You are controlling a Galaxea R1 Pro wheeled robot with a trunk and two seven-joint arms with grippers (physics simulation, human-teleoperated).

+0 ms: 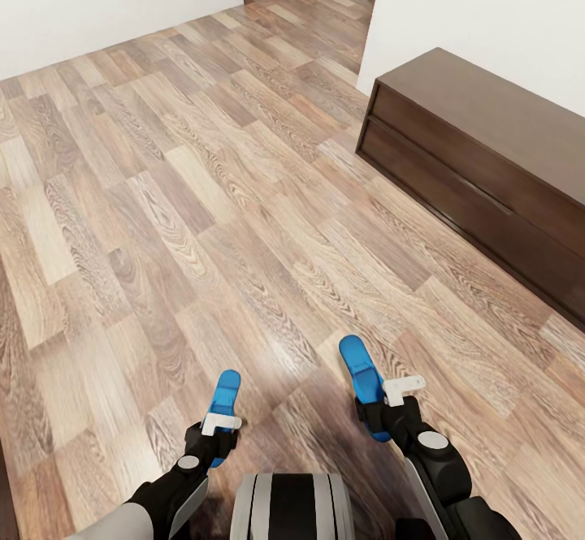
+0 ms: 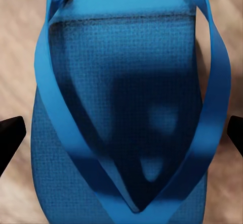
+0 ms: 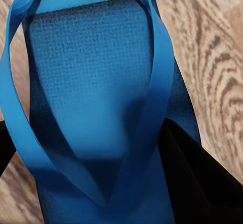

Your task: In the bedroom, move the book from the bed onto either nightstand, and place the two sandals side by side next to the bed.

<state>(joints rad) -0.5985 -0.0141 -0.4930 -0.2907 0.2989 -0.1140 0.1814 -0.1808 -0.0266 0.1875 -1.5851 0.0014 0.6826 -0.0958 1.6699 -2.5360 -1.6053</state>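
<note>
Over the plank floor, each gripper is clamped on one sandal, left on one, right on the other; both soles point forward, well apart; bed unseen.

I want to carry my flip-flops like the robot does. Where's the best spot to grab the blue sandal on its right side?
Probably the end nearest the robot, coming in from above, with a finger on each side of its width. The right tool grips the right sandal there now, so the rest sticks out forward. The sole is flat and thin, easy to pinch edgewise; the straps arch above it.
</note>
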